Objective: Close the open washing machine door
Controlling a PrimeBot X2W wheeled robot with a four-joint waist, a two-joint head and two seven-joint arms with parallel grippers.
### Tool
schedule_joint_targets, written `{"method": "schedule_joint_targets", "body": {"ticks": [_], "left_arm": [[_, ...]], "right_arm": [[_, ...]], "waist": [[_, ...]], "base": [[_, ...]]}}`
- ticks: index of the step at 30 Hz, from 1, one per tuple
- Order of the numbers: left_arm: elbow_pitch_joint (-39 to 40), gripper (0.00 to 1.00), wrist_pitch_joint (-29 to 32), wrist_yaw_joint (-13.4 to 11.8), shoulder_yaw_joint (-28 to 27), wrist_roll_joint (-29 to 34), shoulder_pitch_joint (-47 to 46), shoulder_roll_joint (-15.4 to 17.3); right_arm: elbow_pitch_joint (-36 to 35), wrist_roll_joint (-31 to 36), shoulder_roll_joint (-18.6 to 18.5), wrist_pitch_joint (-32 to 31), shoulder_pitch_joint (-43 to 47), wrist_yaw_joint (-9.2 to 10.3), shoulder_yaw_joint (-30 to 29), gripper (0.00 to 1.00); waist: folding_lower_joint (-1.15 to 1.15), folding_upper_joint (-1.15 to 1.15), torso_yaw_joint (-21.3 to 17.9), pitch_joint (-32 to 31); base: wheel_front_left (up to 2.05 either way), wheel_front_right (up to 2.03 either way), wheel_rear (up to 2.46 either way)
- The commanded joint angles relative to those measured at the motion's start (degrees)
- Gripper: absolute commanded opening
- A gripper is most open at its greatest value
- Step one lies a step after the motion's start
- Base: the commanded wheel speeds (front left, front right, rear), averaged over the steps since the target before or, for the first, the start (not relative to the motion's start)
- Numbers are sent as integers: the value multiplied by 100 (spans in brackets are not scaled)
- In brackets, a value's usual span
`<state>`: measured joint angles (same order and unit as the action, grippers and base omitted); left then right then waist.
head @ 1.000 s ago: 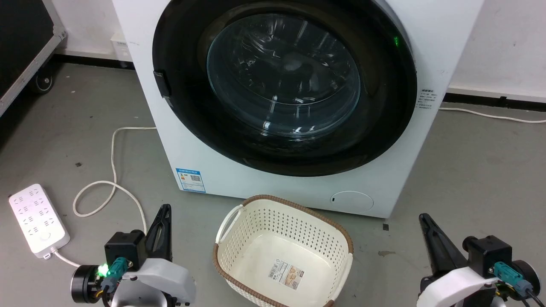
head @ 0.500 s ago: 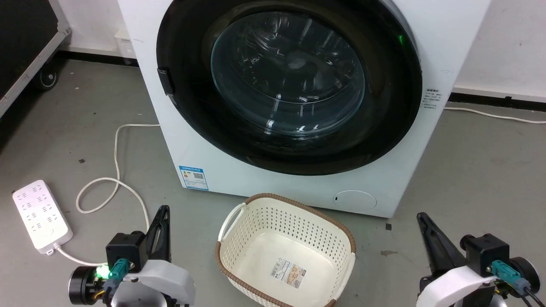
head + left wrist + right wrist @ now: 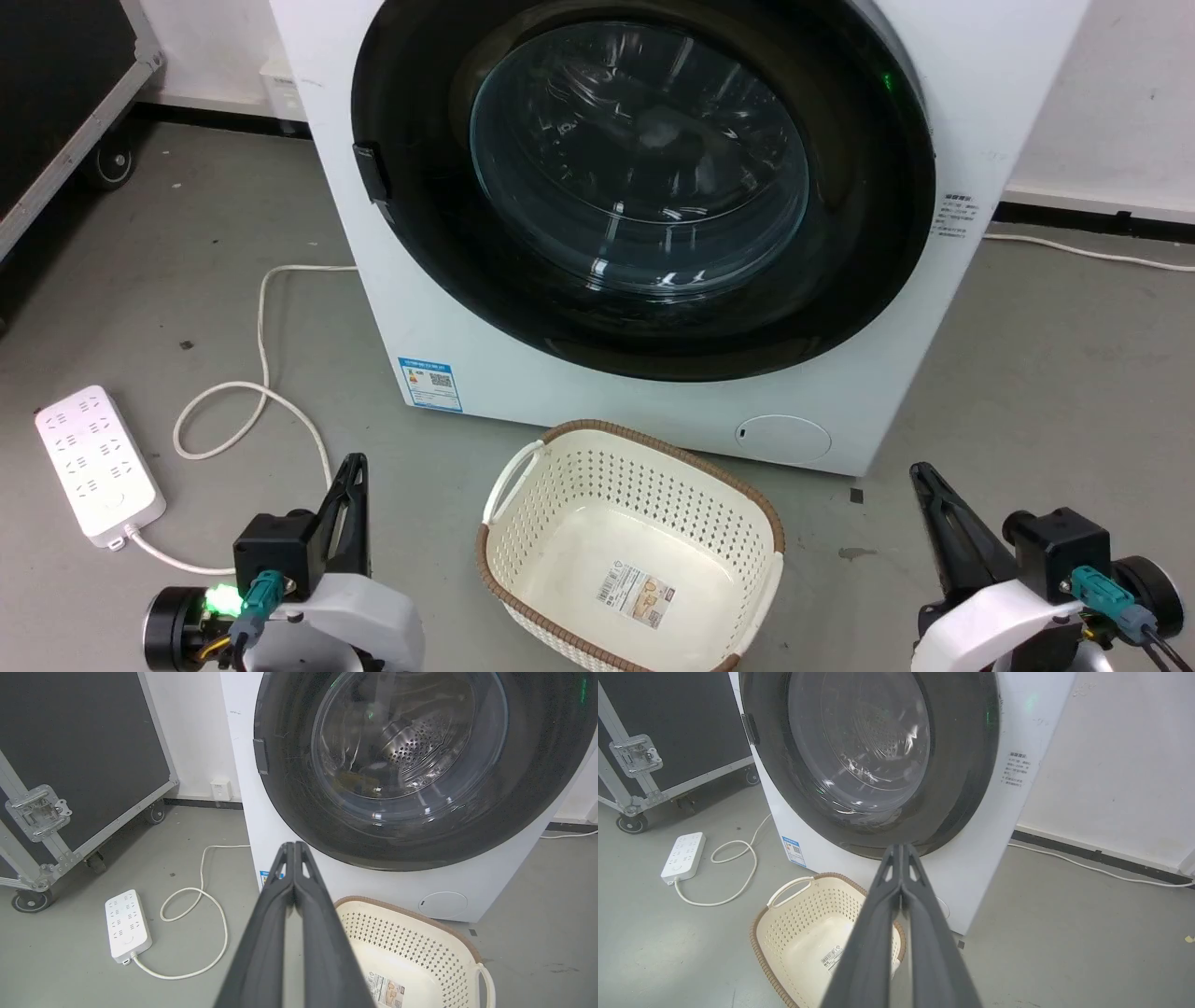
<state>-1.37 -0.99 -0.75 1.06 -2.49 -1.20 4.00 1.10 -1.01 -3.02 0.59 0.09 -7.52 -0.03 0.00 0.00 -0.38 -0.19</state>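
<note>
The left gripper [image 3: 354, 464] sits low at seven o'clock in the head view. Its two dark fingers [image 3: 343, 515] are pressed together on nothing, tips leaning toward one o'clock. The right gripper [image 3: 920, 469] sits well apart from it at five o'clock, likewise closed and bare, slanting toward eleven o'clock.

Door [image 3: 644, 308] flush in washer [image 3: 560, 373] front. Basket [image 3: 635, 551] on floor [image 3: 1027, 373] just before washer. Left gripper [image 3: 356, 467], right gripper [image 3: 921, 474] low, apart from door, fingers together.
</note>
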Motion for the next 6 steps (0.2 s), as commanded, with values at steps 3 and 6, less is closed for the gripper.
{"method": "schedule_joint_targets", "body": {"ticks": [3, 6], "left_arm": [[95, 0, 66, 59, -71, 171, 99, -81], [130, 0, 94, 73, -100, 236, 117, -107]], "right_arm": [[-85, 71, 13, -37, -8, 3, 2, 0], [-106, 96, 14, -55, -8, 3, 3, 0]], "waist": [[0, 0, 22, 11], [0, 0, 35, 18]], "base": [[0, 0, 0], [0, 0, 0]]}}
